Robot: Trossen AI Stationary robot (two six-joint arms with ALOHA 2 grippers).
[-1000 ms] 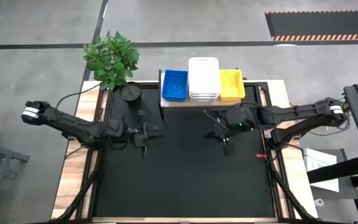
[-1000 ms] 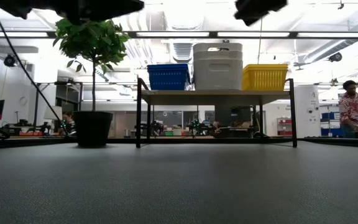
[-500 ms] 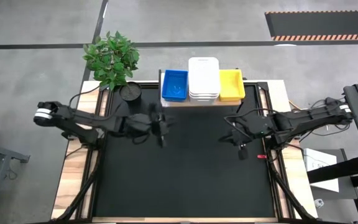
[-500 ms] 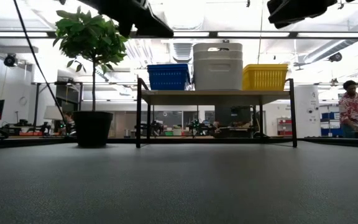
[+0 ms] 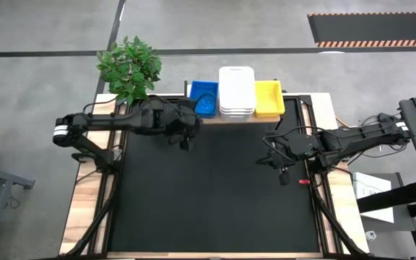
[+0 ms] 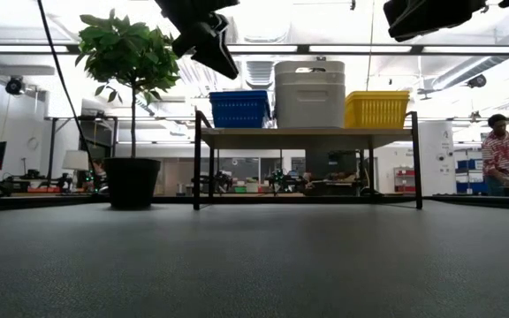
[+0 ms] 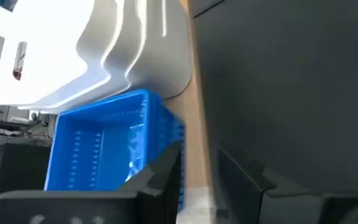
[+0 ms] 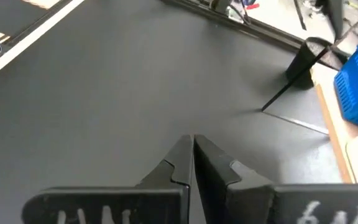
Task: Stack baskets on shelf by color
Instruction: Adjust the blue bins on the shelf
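Three basket stacks rest by their bottoms on the wood-topped shelf (image 5: 211, 119) at the table's far edge: blue (image 5: 203, 99) on the left, white (image 5: 237, 90) in the middle and tallest, yellow (image 5: 269, 98) on the right. The low view shows them side by side: blue (image 6: 239, 109), white (image 6: 309, 93), yellow (image 6: 376, 109). My left gripper (image 5: 185, 137) hovers just in front of the shelf's left end, open and holding nothing. Its wrist view looks at the blue stack (image 7: 104, 149) and the white one (image 7: 123, 50). My right gripper (image 5: 284, 175) hangs shut and empty over the mat's right side (image 8: 193, 146).
A black plant pot (image 5: 151, 107) with a leafy plant (image 5: 129, 67) stands left of the shelf, close to my left arm. A small red object (image 5: 303, 180) lies at the mat's right edge. A person (image 6: 499, 150) stands far off in the room.
My left gripper has swung from the mat's left-middle toward the far edge and rightward, ending close to the shelf's blue stack. My right gripper has drawn back from the shelf toward the right and near side, then held still. The baskets have not moved.
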